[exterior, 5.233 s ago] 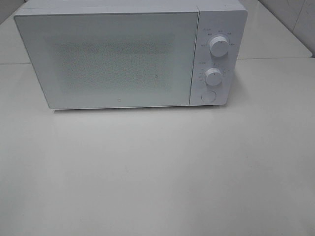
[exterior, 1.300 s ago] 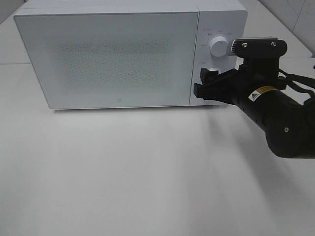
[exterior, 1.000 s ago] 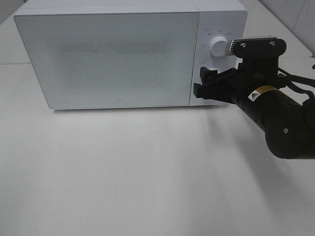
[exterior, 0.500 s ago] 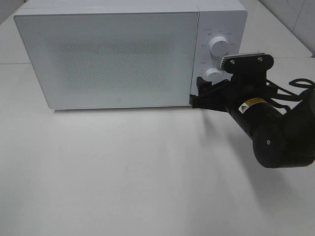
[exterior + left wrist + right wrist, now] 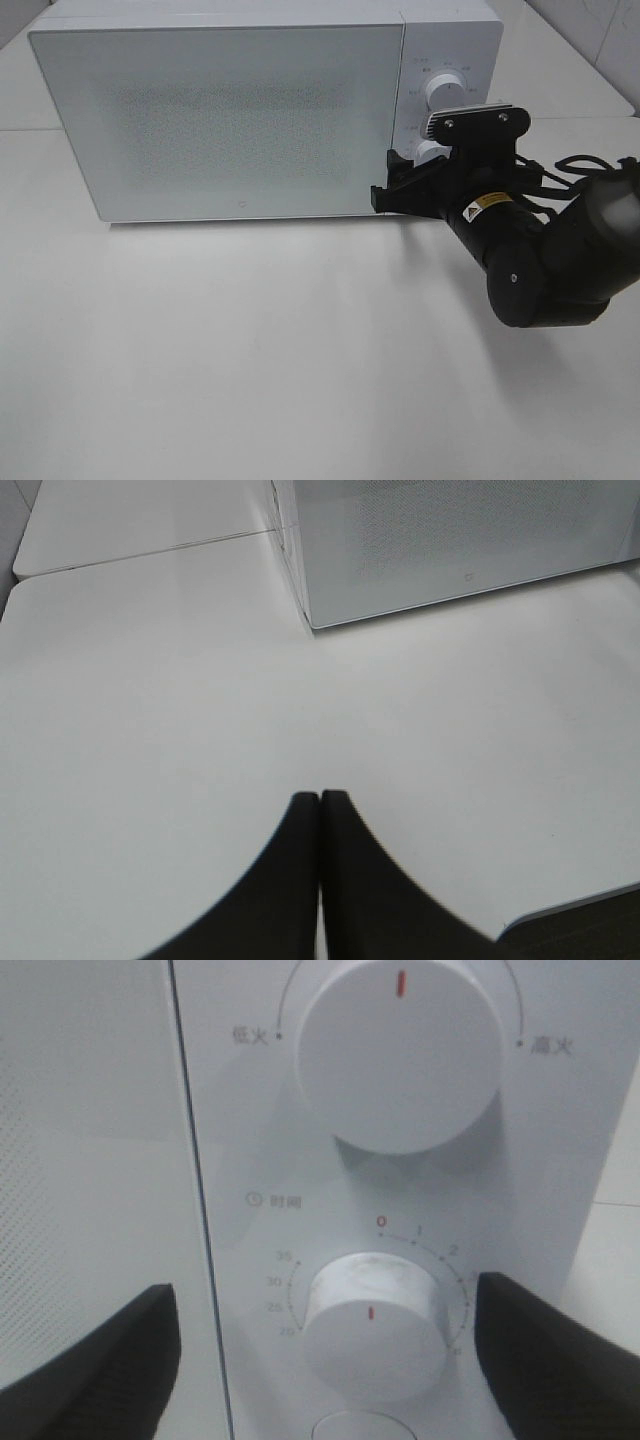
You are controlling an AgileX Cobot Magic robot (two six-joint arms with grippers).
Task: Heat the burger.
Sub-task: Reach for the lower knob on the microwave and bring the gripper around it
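Item: microwave (image 5: pixel 215 120); it is standing on a white table (image 5: pixel 250 350) with its door (image 5: pixel 215 125) shut.

Burger: it is not showing in any view; whether it is sitting behind the frosted door cannot be told.

Right gripper (image 5: pixel 388 182): its jaws are standing wide apart and gripping nothing; it is hovering just in front of the control panel, at the lower end.

Key relation: the timer knob (image 5: pixel 375 1335) is lying straight ahead of the right gripper, between the two dark fingers (image 5: pixel 100 1355); the knob's axis is pointing out of the panel toward the gripper, so a short push forward and a closing of the jaws is probably what is coming.

Timer mark: its red line appears to be pointing toward zero; so the heating is likely not yet running.

Neighbours: the upper knob (image 5: pixel 400 1055) is sitting above the timer knob; a round button (image 5: pixel 370 1428) is peeking in just below it.

Left gripper (image 5: pixel 320 810): its fingertips are pressing together, holding nothing; it is hanging over bare table, well apart from the panel.

Nearer arm: the right one.
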